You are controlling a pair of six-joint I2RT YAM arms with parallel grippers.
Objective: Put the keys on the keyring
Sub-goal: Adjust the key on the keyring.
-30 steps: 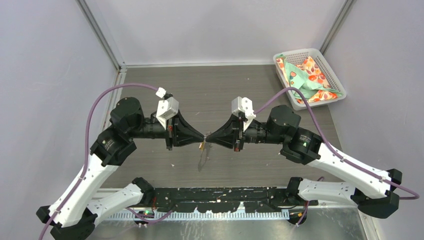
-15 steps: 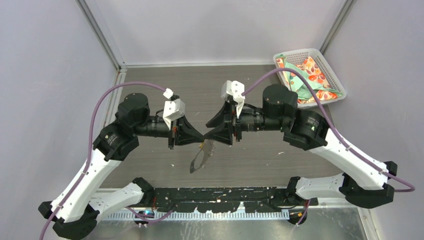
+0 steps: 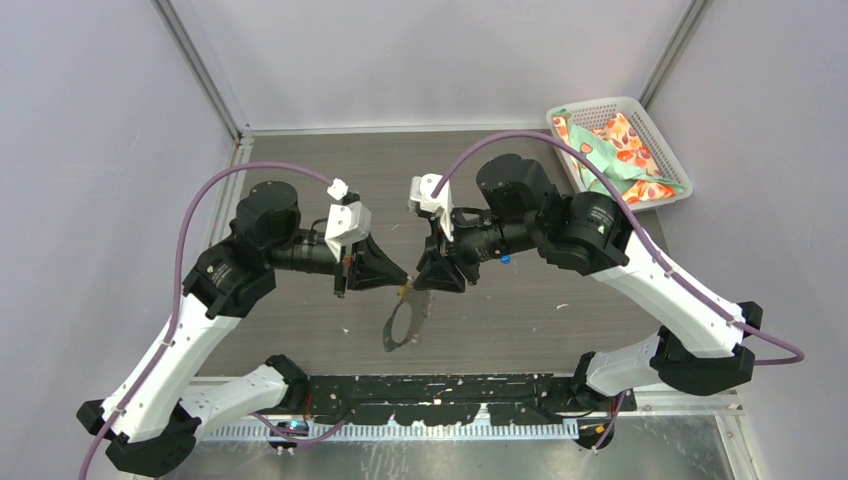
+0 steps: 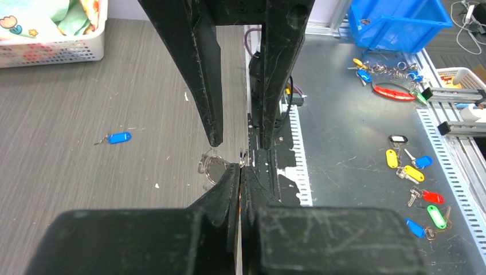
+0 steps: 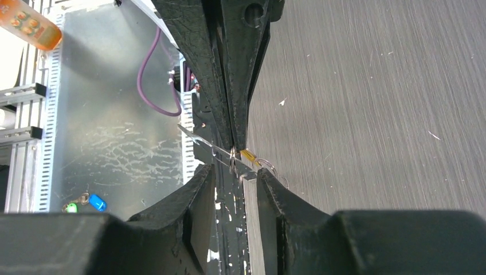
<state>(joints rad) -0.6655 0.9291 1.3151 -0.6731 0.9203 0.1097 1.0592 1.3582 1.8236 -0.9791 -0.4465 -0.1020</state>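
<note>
Grey cord keyring (image 3: 404, 322) is held in the air over the middle of the bench (image 3: 520, 320), a little toward the near edge. It is hung from the left gripper (image 3: 404, 283), whose jaws are pressed fully together on the top of the loop. The loop is drawn into an oval. In the top view its long axis is seen running from the tips down toward the near-left corner.

Yellow key (image 5: 249, 155): only an amber sliver is seen at the closed left tips, just beside small metal rings (image 5: 232, 163). Which way it points cannot be told.

Right gripper (image 3: 432, 284) is set tip to tip against the left one. Its fingers are parted, cord and rings are seen between them, and nothing is clamped.

Blue key (image 4: 119, 137) is laid flat on the bench, under the right arm and well apart from the keyring. Its long axis is set far-to-near, blade toward the far edge.

Basket (image 3: 640, 125) with patterned cloth (image 3: 615, 150) is parked at the far-right corner.
</note>
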